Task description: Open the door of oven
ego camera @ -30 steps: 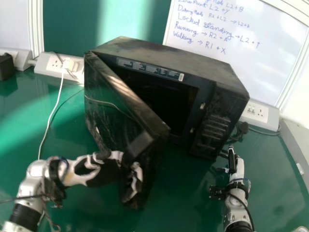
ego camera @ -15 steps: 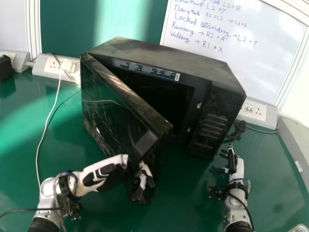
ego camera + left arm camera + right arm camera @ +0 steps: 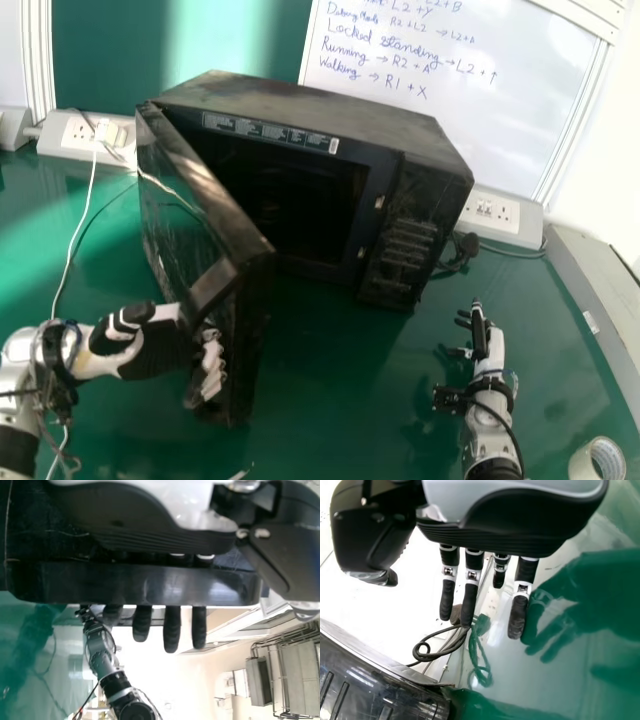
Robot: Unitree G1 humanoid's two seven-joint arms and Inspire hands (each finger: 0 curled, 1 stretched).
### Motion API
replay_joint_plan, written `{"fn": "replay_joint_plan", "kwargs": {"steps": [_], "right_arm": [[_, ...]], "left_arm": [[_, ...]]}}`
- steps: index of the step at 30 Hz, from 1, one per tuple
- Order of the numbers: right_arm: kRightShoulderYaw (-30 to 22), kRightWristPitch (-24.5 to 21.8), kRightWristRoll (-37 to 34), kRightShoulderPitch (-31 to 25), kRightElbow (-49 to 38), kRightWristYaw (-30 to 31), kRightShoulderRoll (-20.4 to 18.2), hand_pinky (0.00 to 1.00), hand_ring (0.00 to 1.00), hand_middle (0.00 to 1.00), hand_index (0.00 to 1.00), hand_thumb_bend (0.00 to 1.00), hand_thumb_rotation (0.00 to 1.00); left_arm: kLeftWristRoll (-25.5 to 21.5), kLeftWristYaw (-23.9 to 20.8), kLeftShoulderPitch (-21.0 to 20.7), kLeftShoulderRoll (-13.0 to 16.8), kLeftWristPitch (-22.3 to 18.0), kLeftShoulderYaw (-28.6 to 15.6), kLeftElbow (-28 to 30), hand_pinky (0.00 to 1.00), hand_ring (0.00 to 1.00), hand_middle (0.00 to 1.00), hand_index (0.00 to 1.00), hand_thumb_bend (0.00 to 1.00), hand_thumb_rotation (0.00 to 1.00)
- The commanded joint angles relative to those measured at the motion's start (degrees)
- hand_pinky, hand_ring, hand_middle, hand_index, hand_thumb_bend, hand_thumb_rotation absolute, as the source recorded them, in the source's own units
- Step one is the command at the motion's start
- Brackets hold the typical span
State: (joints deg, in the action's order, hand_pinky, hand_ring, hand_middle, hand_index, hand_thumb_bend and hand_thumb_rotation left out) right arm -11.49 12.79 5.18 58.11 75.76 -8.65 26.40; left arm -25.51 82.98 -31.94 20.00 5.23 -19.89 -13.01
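A: Log the near items first.
B: Pale ring-shaped roll of tape (image 3: 582, 463) on the glossy green counter (image 3: 345, 400), near right corner.
A: Left robot hand (image 3: 150, 350)?
B: White-and-black, at the free edge of the door. Left wrist view: fingers (image 3: 172, 630) straight, running past the door's dark strip; not clenched.
A: Right robot hand (image 3: 492, 352)?
B: Released, fingers extended, over the counter, well apart from the door.
A: And the glossy black rectangular oven door (image 3: 185, 210)?
B: Swung out from the boxy black oven (image 3: 330, 105), angled toward the left hand; dark cavity exposed. Oven upright, dusty on top.
A: Behind it?
B: White socket strip (image 3: 62, 148) to the left, with a white cable (image 3: 78, 235); second white socket panel (image 3: 515, 230) to the right. Then the white writing board (image 3: 450, 120) with blue handwriting.
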Motion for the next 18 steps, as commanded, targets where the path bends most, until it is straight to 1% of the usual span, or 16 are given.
{"fn": "replay_joint_plan", "kwargs": {"steps": [1, 2, 4, 5, 6, 7, 9, 10, 11, 12, 13, 14, 15, 16, 17, 18], "right_arm": [[-0.1, -0.93, 0.19, -0.06, 0.91, 0.05, 0.37, 0.37, 0.45, 0.65, 0.66, 0.65, 1.0], [-0.06, -0.96, 0.23, -0.07, 0.92, -0.06, 0.36, 0.36, 0.46, 0.65, 0.66, 0.66, 1.0], [-0.16, -1.02, 0.13, -0.04, 0.95, -0.06, 0.32, 0.37, 0.47, 0.65, 0.66, 0.68, 1.0], [-0.24, -1.08, 0.04, 0.0, 0.96, 0.02, 0.3, 0.37, 0.47, 0.65, 0.66, 0.69, 1.0], [-0.22, -1.09, 0.06, 0.02, 0.97, 0.01, 0.31, 0.37, 0.47, 0.65, 0.66, 0.7, 1.0], [-0.2, -1.07, 0.09, 0.02, 0.97, -0.02, 0.31, 0.37, 0.47, 0.65, 0.66, 0.69, 1.0], [-0.23, -1.2, 0.07, 0.09, 0.98, -0.14, 0.3, 0.37, 0.47, 0.65, 0.66, 0.69, 1.0], [-0.31, -1.32, -0.01, 0.16, 1.0, -0.12, 0.29, 0.37, 0.47, 0.65, 0.65, 0.68, 1.0], [-0.35, -1.32, -0.05, 0.19, 1.0, 0.0, 0.32, 0.37, 0.47, 0.65, 0.65, 0.67, 1.0], [-0.32, -1.23, -0.03, 0.18, 0.98, 0.03, 0.35, 0.37, 0.47, 0.65, 0.65, 0.66, 1.0], [-0.23, -1.18, 0.09, 0.16, 0.97, -0.06, 0.38, 0.37, 0.47, 0.65, 0.65, 0.66, 1.0], [-0.16, -1.15, 0.17, 0.16, 0.96, -0.14, 0.42, 0.37, 0.47, 0.65, 0.66, 0.67, 1.0], [-0.15, -1.25, 0.18, 0.2, 0.95, -0.19, 0.43, 0.37, 0.47, 0.65, 0.66, 0.67, 1.0], [-0.27, -1.35, 0.03, 0.28, 0.93, -0.13, 0.38, 0.37, 0.47, 0.66, 0.66, 0.67, 1.0], [-0.31, -1.39, -0.01, 0.29, 0.92, -0.11, 0.39, 0.37, 0.47, 0.66, 0.66, 0.66, 1.0], [-0.29, -1.14, 0.02, 0.22, 0.89, -0.13, 0.39, 0.36, 0.47, 0.66, 0.65, 0.66, 1.0]], "left_arm": [[-12.39, -11.44, -3.53, 2.72, -2.87, -12.27, 7.98, 0.06, 0.1, 0.16, 0.26, 0.99, 0.74], [-12.16, -10.95, -3.26, 3.64, -2.78, -12.84, 8.05, 0.05, 0.11, 0.17, 0.29, 0.98, 0.77], [-12.15, -11.22, -2.49, 4.75, -1.71, -14.0, 8.84, 0.06, 0.12, 0.19, 0.35, 0.99, 0.78], [-11.62, -12.01, -2.26, 4.49, -3.05, -14.57, 9.44, 0.05, 0.11, 0.17, 0.33, 1.0, 0.78], [-11.15, -12.83, -2.41, 3.34, -6.32, -15.35, 9.57, 0.05, 0.11, 0.17, 0.29, 0.99, 0.79], [-12.47, -11.77, -3.08, 2.78, -7.28, -15.89, 8.84, 0.06, 0.12, 0.17, 0.27, 0.95, 0.82], [-15.1, -8.25, -4.65, 3.16, -7.07, -16.44, 7.04, 0.07, 0.14, 0.19, 0.33, 0.84, 0.79], [-15.91, -7.97, -5.1, 3.2, -6.75, -16.85, 6.76, 0.1, 0.17, 0.22, 0.35, 0.8, 0.79], [-15.39, -9.37, -5.02, 2.66, -8.19, -17.46, 7.36, 0.14, 0.2, 0.24, 0.34, 0.79, 0.77], [-14.13, -11.25, -4.54, 2.19, -9.97, -17.93, 8.63, 0.15, 0.2, 0.24, 0.32, 0.79, 0.78], [-12.88, -14.24, -4.0, 0.67, -12.37, -18.48, 10.86, 0.13, 0.18, 0.21, 0.28, 0.81, 0.81], [-12.03, -16.22, -3.64, -0.38, -14.0, -18.76, 12.41, 0.07, 0.11, 0.15, 0.21, 0.82, 0.83], [-10.82, -17.79, -3.91, -1.96, -18.04, -19.19, 13.39, 0.04, 0.09, 0.13, 0.18, 0.83, 0.83], [-12.07, -16.96, -3.84, -1.64, -16.8, -19.2, 13.78, 0.03, 0.08, 0.12, 0.17, 0.79, 0.87], [-13.04, -16.8, -3.95, -2.23, -17.42, -19.56, 13.7, 0.02, 0.06, 0.11, 0.17, 0.78, 0.86], [-14.62, -16.15, -3.99, -2.26, -16.56, -19.9, 13.43, 0.02, 0.07, 0.12, 0.16, 0.76, 0.85]]}}
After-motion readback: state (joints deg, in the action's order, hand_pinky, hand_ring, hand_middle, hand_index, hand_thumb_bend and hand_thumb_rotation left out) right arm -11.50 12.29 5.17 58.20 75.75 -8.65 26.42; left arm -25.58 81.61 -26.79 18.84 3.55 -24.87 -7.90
